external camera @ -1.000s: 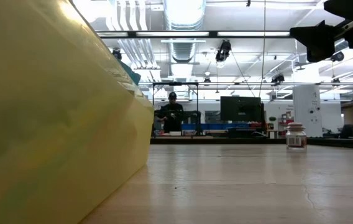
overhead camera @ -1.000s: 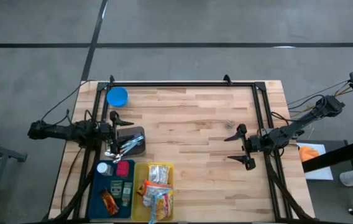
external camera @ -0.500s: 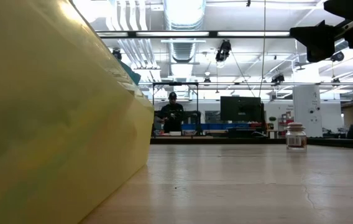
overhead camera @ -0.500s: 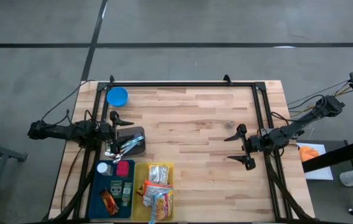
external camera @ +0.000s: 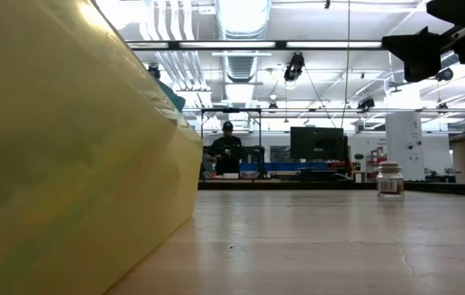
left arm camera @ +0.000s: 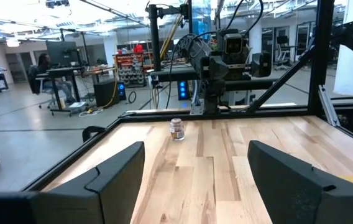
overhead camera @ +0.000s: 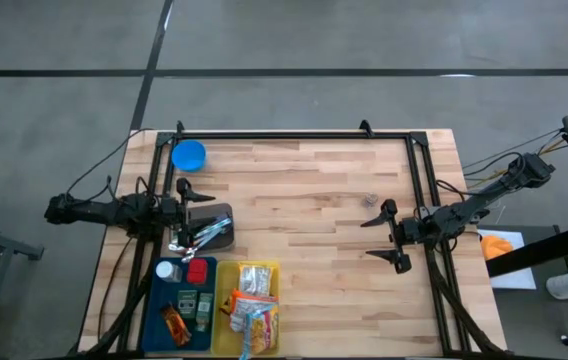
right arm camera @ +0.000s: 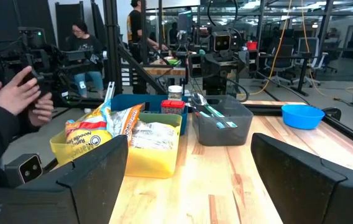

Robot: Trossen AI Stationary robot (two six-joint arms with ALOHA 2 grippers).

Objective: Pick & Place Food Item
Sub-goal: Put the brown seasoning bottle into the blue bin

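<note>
**What you have on the table, counted**

You have one wooden table (overhead camera: 304, 200) carrying two bins: one yellow bin (overhead camera: 252, 345) and one blue bin (overhead camera: 154, 300). You also have one grey container (overhead camera: 219, 238), one blue bowl (overhead camera: 188, 155) and one small jar (overhead camera: 369, 199). In the yellow bin you can count roughly three snack packets (right arm camera: 120, 127), though they overlap and the exact number is hard to settle. In the blue bin you see about five small items (overhead camera: 186, 290), too small to sort by kind. Two arms reach in, each with one gripper: left gripper (overhead camera: 186, 194), right gripper (overhead camera: 392, 236).
</note>
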